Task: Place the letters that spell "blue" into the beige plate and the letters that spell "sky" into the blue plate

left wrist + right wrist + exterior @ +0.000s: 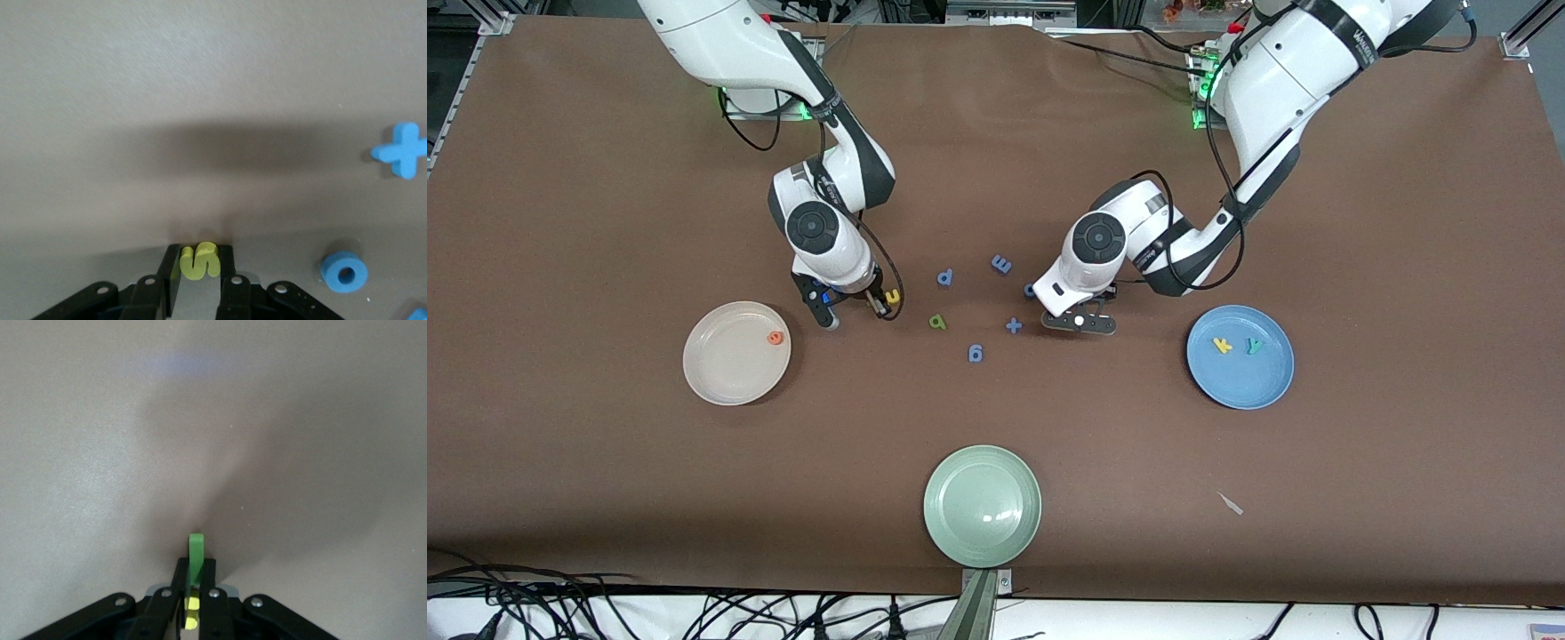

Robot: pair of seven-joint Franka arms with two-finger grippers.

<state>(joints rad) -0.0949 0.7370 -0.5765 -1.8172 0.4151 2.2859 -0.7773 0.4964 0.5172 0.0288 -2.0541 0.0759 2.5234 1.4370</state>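
Pale green round plate (982, 505) sits unused; left hand (200, 267) grips yellow foam s (199, 260), right hand (193, 583) pinches thin green foam l (195, 557) beside yellow u (893, 297): lift straight, carry to blue plate (1240, 384) and beige plate (720, 378)

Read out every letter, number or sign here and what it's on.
"e": orange, in the beige plate
"k", "y": in the blue plate
"s": yellow, in the left gripper's jaws
"l": green, in the right gripper's jaws
"+", "6": blue, on the table
Print on the left arm: too small to read
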